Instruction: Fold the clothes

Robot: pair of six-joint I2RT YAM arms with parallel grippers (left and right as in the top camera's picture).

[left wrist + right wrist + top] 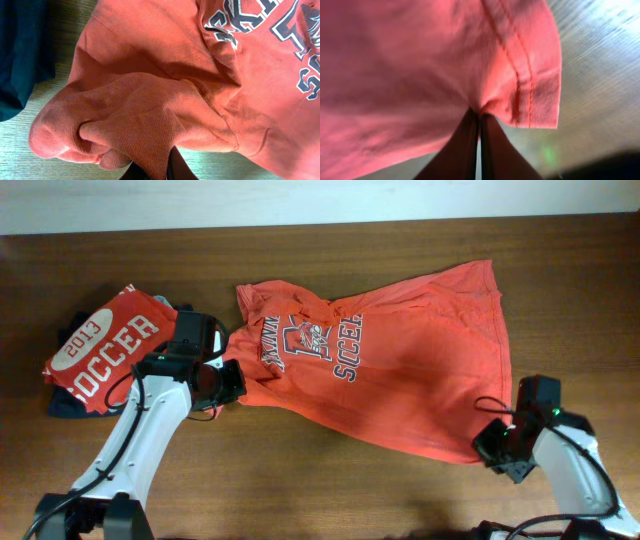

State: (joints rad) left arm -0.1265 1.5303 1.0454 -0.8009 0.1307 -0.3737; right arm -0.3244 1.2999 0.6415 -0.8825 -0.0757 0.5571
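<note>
A: Where is the orange T-shirt (400, 370)?

B: It lies across the middle of the table (330, 490), mostly flat but rumpled. The left gripper (228, 375) is clamped on a bunched sleeve (125, 115) at the shirt's lower left. The right gripper (492, 445) has its fingers pressed together on the hem corner (535, 100) at the lower right.

A: Which way does it point?

B: The collar faces the left of the frame and the hem the right. The long axis runs left to right, dipping a little toward the right, and the chest print faces up.

A: How should this step go?

B: I'd say both arms should lift their corners together at equal height, keeping the near edge taut. Then they carry it toward the top of the frame and lay it along the far edge. The left wad looks thick, so it may need smoothing. Keep clear of the red "2013 SOCCER" shirt (105, 345) just beside it.
</note>
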